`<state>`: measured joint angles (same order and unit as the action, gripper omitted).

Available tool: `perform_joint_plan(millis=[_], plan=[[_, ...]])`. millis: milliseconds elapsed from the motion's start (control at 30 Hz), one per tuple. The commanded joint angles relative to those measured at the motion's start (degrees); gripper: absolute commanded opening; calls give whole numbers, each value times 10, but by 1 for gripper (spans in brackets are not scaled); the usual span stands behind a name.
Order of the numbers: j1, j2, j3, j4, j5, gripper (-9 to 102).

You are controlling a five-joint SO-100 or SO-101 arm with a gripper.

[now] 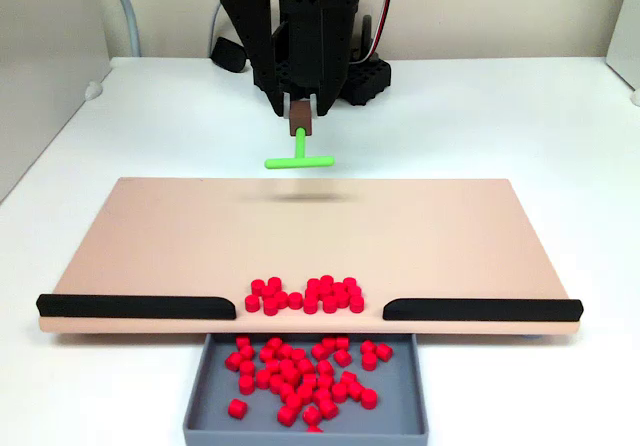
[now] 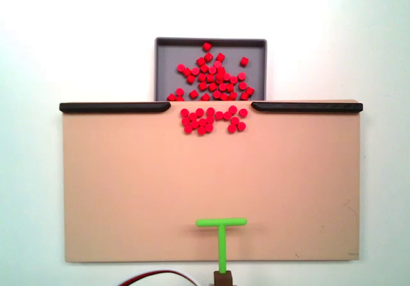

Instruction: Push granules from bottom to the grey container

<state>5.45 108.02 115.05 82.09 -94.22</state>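
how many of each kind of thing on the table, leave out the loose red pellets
tan board: 1
black strips: 2
grey container: 1
green T pusher: 1
total: 5

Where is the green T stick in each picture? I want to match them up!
A fixed view: the green T stick hangs upper middle, held by the end effector, just beyond the tan board's far edge.
Another fixed view: the green T stick is at bottom middle, over the tan board's lower edge.
Shared landmark: the grey container of red granules sits opposite the stick.
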Motion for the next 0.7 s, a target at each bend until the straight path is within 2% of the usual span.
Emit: perform_joint_plan(millis=[0,500,667], plan=[[-4,-13,-31,-4,1,0],[-13,-95,-41,-92,37,0],[-18,-110,-41,-94,39,0]])
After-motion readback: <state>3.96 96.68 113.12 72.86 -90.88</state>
